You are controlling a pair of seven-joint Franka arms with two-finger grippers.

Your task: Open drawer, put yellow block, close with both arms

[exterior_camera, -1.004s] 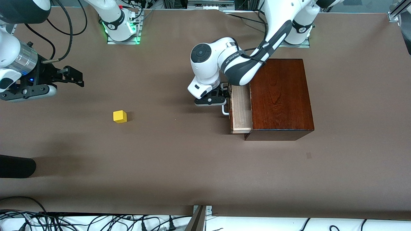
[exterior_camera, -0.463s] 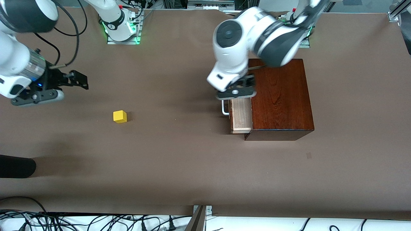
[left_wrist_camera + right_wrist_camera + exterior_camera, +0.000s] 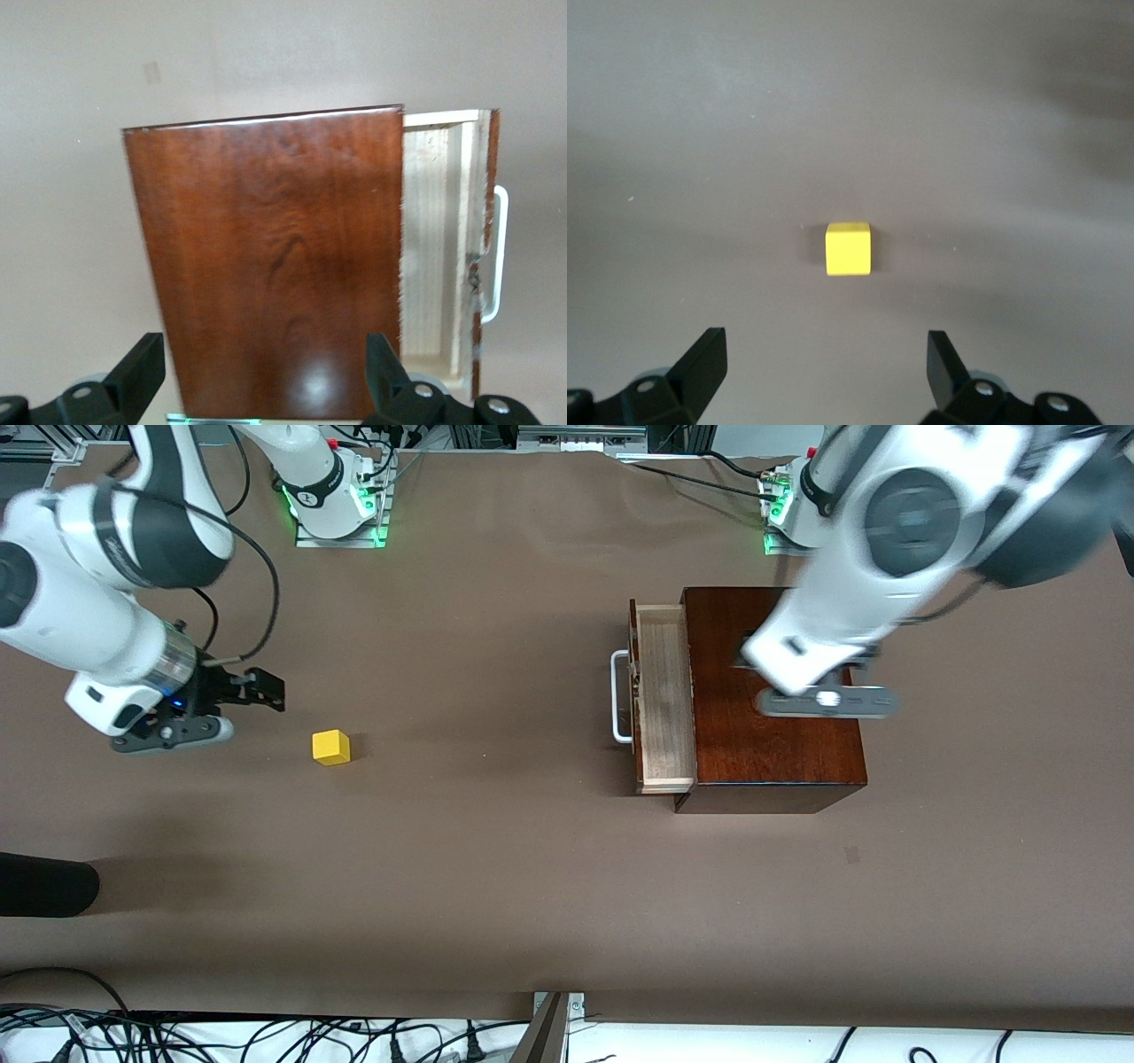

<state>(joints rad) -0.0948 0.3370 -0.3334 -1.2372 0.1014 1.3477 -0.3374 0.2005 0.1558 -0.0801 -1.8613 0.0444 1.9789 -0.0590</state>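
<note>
Yellow block (image 3: 331, 747): loose on the table toward the right arm's end; right gripper (image 3: 239, 695) hovers at its 10 o'clock, jaws wide and empty, lined up for pickup. Drawer (image 3: 663, 695): pulled out, tray bare, ready to receive. Left gripper (image 3: 266, 376): moving above the box top (image 3: 772, 691), fingers spread, holding nothing.

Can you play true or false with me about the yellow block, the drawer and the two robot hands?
1. The drawer is pulled out of the wooden box. True.
2. The yellow block is inside the drawer. False: it sits on the table, toward the right arm's end.
3. The right gripper is squeezing the yellow block. False: it is open and empty, beside the block.
4. The left gripper is open over the wooden box. True.
5. The drawer has a white handle. True.
</note>
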